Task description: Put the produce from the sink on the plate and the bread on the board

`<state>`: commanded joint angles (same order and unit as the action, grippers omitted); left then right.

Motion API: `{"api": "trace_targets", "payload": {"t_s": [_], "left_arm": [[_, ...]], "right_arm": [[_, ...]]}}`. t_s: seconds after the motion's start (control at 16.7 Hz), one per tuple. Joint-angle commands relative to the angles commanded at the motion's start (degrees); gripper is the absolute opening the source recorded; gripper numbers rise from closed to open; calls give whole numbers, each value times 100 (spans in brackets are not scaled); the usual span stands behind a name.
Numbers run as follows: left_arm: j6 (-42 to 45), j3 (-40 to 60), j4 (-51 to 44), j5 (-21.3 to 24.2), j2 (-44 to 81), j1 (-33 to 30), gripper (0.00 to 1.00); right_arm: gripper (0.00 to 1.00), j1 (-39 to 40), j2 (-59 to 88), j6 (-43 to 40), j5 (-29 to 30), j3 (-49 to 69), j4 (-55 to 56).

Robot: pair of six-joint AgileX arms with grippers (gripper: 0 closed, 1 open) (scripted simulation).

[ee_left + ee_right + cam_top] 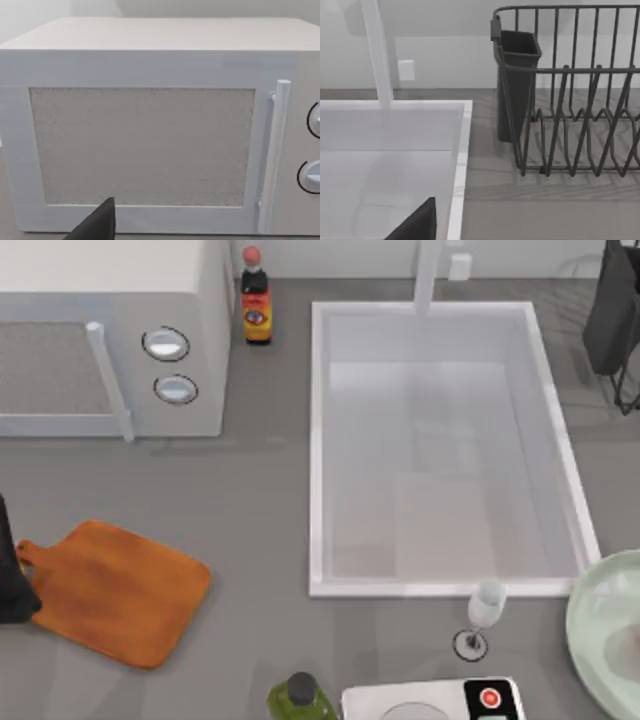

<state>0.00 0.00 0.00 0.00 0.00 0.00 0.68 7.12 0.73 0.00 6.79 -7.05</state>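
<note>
The sink (318, 450) is a big white basin right of centre, and its floor looks bare. The produce and the bread are not clearly in view. At the front left lies the orange-brown board (115, 590), its short handle pointing toward the left edge. The pale green plate (600, 635) is cut off by the front right edge. My left arm (8, 575) sits parked at the left edge beside the board's handle. A dark part of my left gripper (97, 224) faces the microwave door. A dark part of my right gripper (417, 222) hangs over the sink's rim (459, 165).
A white microwave (110, 340) fills the back left, with a dark sauce bottle (256, 300) beside it. A black dish rack (570, 100) stands right of the sink. A wine glass (485, 612), a green bottle (300, 698) and a white device (430, 702) line the front edge.
</note>
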Motion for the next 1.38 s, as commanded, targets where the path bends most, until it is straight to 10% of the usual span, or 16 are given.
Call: {"api": "trace_targets", "payload": {"t_s": [0.72, 1.38], "left_arm": [[35, 120, -116, -8, 151, 23, 100], [581, 2092, -1909, -1, 3157, 256, 100]], "right_arm": [[100, -69, -712, -73, 0, -679, 705], [100, -69, -712, -73, 0, -679, 705]]}}
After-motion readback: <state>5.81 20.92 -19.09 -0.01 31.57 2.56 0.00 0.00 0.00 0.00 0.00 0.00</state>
